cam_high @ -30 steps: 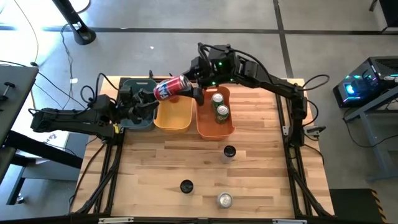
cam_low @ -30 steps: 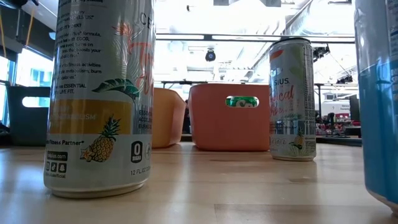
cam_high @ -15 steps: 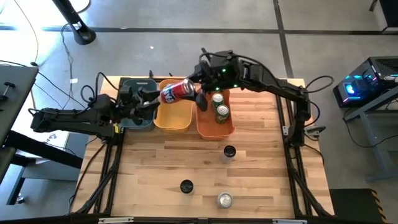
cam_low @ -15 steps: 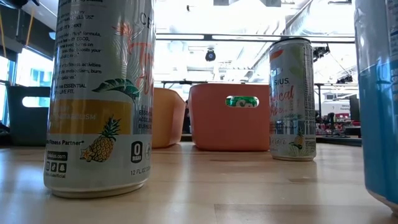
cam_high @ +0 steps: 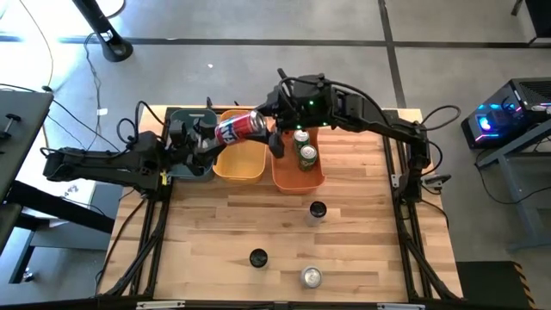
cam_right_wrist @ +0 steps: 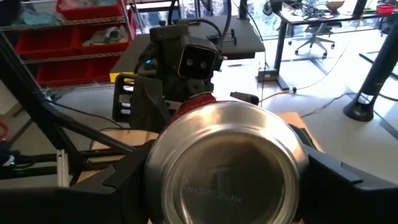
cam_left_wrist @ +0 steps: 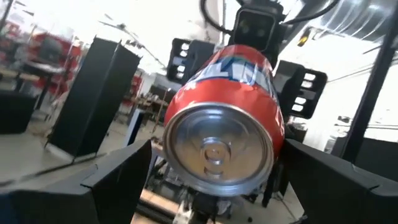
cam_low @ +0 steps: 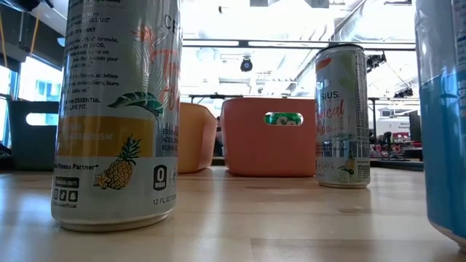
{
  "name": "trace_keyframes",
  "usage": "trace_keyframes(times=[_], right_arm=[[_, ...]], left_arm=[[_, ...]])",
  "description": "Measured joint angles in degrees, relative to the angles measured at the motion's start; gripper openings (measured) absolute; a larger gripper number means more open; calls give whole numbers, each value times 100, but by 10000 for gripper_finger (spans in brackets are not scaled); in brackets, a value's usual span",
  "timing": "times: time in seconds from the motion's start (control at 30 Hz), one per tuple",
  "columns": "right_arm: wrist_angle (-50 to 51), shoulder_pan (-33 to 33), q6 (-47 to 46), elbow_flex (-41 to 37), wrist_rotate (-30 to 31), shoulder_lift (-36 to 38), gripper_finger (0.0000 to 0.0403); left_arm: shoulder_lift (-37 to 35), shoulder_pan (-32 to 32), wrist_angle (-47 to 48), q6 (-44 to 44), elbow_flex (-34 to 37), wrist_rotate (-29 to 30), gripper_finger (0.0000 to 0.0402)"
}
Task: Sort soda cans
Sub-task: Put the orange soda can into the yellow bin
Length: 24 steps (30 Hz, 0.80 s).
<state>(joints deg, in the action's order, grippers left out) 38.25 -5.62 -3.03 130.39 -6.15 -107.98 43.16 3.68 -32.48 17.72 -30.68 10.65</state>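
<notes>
Above the yellow bin [cam_high: 238, 161], only the right arm holds a red can [cam_high: 240, 127].

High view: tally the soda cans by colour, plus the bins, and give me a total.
Red soda can: 1
Green soda cans: 2
Standing cans, colour unclear: 3
Bins: 3
Total: 9

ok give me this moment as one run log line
phase: handover | red soda can sideways above yellow bin | right claw shut on it | left claw open at its other end | two green cans in orange bin
</notes>
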Motion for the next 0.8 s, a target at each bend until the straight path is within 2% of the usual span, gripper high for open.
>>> trace_keyframes(times=[0.17, 0.43, 0.67, 0.8], right_arm=[[-108, 32, -106, 2, -64, -2, 282], [-305, 36, -219, 2, -420, -9, 282], [-285, 34, -209, 4, -404, -7, 282], [-259, 38, -242, 4, -237, -7, 282]], left_arm=[[174, 4, -521, -252, -2, -302, 349], [592, 4, -403, -345, -423, -891, 344], [714, 7, -382, -475, -595, -910, 281], [706, 9, -299, -448, -595, -998, 281]])
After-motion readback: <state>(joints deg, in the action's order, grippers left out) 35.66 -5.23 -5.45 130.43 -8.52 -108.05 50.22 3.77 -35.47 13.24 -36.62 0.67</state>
